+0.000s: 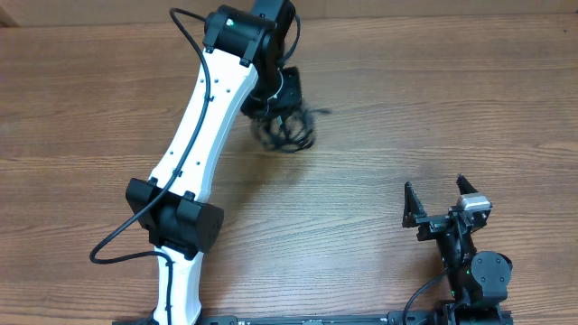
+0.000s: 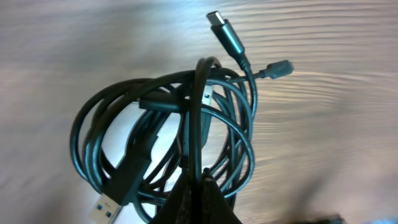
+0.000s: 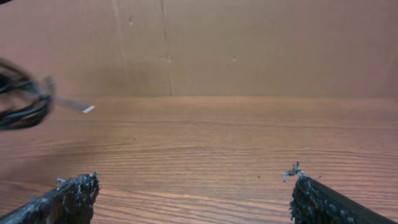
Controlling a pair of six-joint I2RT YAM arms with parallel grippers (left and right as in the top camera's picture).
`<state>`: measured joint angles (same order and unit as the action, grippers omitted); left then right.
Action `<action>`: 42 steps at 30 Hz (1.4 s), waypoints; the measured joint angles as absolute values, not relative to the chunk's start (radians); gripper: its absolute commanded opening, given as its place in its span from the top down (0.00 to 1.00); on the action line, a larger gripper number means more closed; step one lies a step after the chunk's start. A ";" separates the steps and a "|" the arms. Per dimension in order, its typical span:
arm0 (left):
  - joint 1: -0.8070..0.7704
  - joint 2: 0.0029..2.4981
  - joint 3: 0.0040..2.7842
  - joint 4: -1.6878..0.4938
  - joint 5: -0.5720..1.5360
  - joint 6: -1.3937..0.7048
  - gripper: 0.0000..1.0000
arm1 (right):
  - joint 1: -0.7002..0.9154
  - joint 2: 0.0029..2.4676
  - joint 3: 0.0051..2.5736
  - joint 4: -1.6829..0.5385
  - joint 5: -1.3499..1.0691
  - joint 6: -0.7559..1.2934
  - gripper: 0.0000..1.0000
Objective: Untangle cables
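The left claw [image 2: 200, 198] is pinched shut on the cables [image 2: 199, 106], a tight black coil with silver-tipped plugs [image 2: 227, 31] poking out, at the far middle of the table [image 1: 433, 99]. Open wood surrounds it. The right claw [image 1: 435, 194] gapes empty near the front edge. A brown wall [image 3: 249, 43] stands behind.

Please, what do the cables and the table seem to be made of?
Cables: probably plastic or rubber sheath, black, smooth, slightly glossy. Top plug: metal-looking, grey sheen. Table: wood or wood-look laminate, matte, with grain lines; I cannot tell which.
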<state>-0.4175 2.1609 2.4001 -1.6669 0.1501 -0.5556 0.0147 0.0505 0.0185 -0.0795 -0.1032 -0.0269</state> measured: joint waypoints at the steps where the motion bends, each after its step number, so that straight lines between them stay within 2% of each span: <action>1: -0.419 2.161 2.400 -1.689 0.107 -0.583 0.96 | 0.015 0.051 0.019 -0.080 -0.104 -0.027 0.00; 4: -0.419 2.161 2.400 -1.681 0.062 -0.629 0.96 | 0.015 0.051 0.019 -0.080 -0.103 -0.027 0.00; 10: -0.416 2.161 2.398 -1.603 0.184 -0.599 0.95 | 0.015 0.051 0.019 -0.080 -0.104 -0.027 0.00; 11: -0.418 2.161 2.398 -1.605 0.183 -0.598 0.89 | 0.015 0.051 0.019 -0.080 -0.103 -0.027 0.00; 13: -0.419 2.161 2.398 -1.621 0.166 -0.591 0.53 | 0.015 0.051 0.019 -0.080 -0.103 -0.027 0.00; 16: -0.425 2.161 2.398 -1.647 0.148 -0.595 0.31 | 0.015 0.051 0.019 -0.080 -0.103 -0.027 0.00; 17: -0.426 2.161 2.398 -1.650 0.143 -0.588 0.18 | 0.015 0.051 0.019 -0.080 -0.104 -0.027 0.00; 18: -0.426 2.161 2.398 -1.650 0.140 -0.587 0.12 | 0.015 0.051 0.019 -0.080 -0.104 -0.027 0.00; 20: -0.429 2.161 2.398 -1.651 0.138 -0.575 0.09 | 0.015 0.051 0.019 -0.080 -0.103 -0.027 0.00; 28: -0.432 2.161 2.398 -1.653 0.130 -0.558 0.09 | 0.015 0.051 0.019 -0.080 -0.104 -0.027 0.00; 30: -0.432 2.161 2.398 -1.653 0.121 -0.551 0.01 | 0.015 0.051 0.019 -0.080 -0.104 -0.027 0.00; 42: -0.432 2.159 2.397 -1.668 0.115 -0.563 0.00 | 0.015 0.051 0.019 -0.080 -0.104 -0.027 0.00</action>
<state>-0.4324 2.1586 2.3974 -1.6680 0.1150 -0.5632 0.0147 0.0505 0.0185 -0.0803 -0.1036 -0.0273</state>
